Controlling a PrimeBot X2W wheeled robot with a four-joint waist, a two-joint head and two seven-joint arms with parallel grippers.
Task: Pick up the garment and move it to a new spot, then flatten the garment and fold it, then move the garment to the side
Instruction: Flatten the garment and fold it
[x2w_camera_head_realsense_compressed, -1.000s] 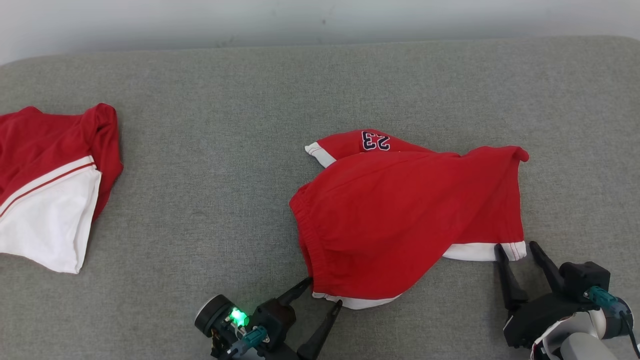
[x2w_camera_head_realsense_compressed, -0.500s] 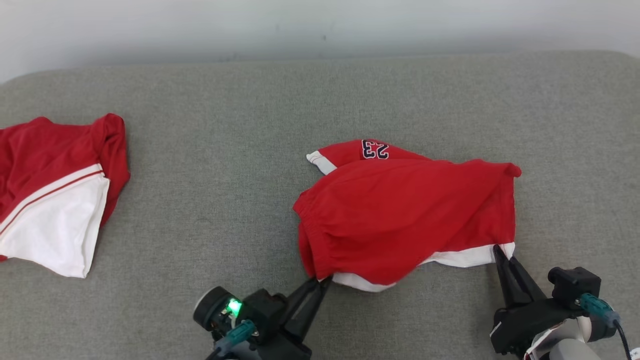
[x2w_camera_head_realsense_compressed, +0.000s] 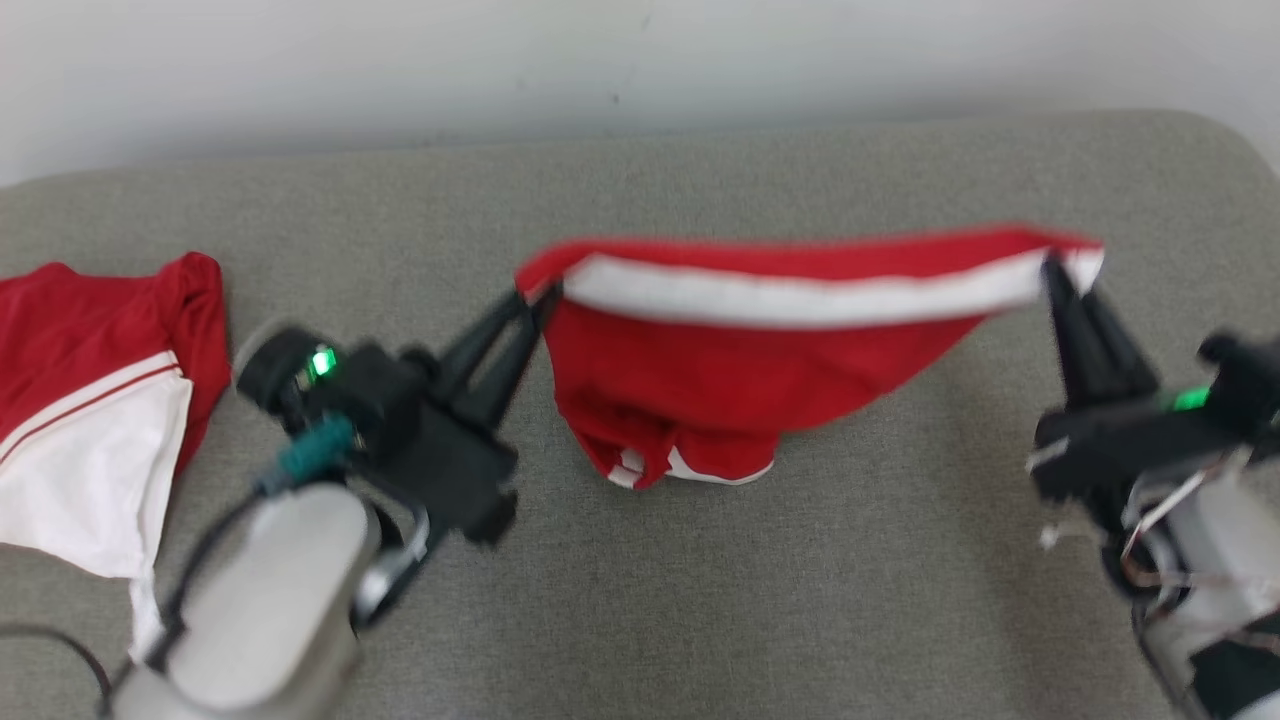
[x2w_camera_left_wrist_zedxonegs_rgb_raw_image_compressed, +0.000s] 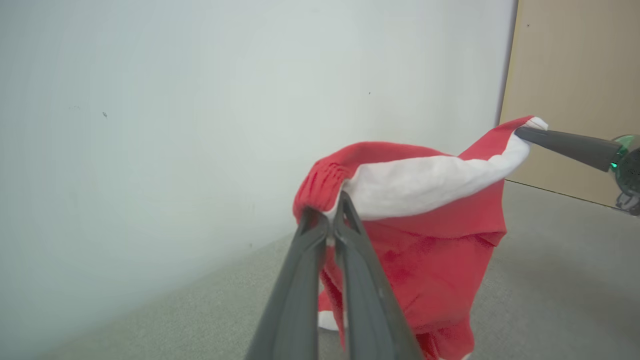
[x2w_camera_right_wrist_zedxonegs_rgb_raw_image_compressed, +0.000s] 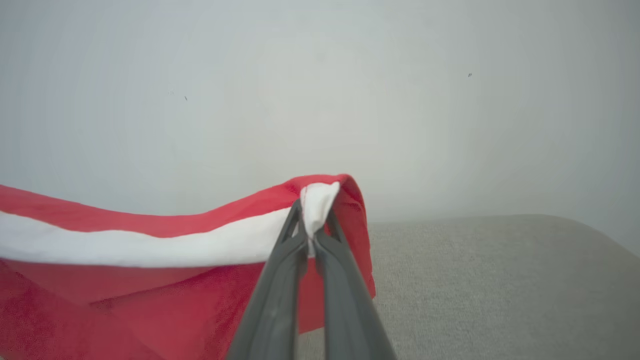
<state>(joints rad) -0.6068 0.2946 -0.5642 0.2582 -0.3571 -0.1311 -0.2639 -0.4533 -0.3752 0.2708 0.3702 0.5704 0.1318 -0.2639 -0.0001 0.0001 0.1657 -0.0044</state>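
At the 9 o'clock edge of the head view, a second red-and-white garment (x2w_camera_head_realsense_compressed: 90, 400) is laid flat on the grey padded surface (x2w_camera_head_realsense_compressed: 800, 600), well apart from the work. The left gripper (x2w_camera_head_realsense_compressed: 533, 300) is seen pressed closed, with the gathered red corner of the garment (x2w_camera_head_realsense_compressed: 740, 380) pinched between its fingers. The garment is held up between the two grippers. Its long axis is stretched from 9 o'clock to 3 o'clock, the white band runs along the top edge, and the red body hangs toward 6 o'clock. The surface is reached by its lowest folds, but through the blur it cannot be told whether they rest on it. The right gripper (x2w_camera_head_realsense_compressed: 1052, 268) is likewise clamped closed on the white-trimmed corner at the 3 o'clock end. Bare surface is left open toward 6 o'clock, and toward 12 o'clock as far as the pale wall (x2w_camera_head_realsense_compressed: 600, 60). The rounded corner of the surface is found near the right gripper, at its 2 o'clock.
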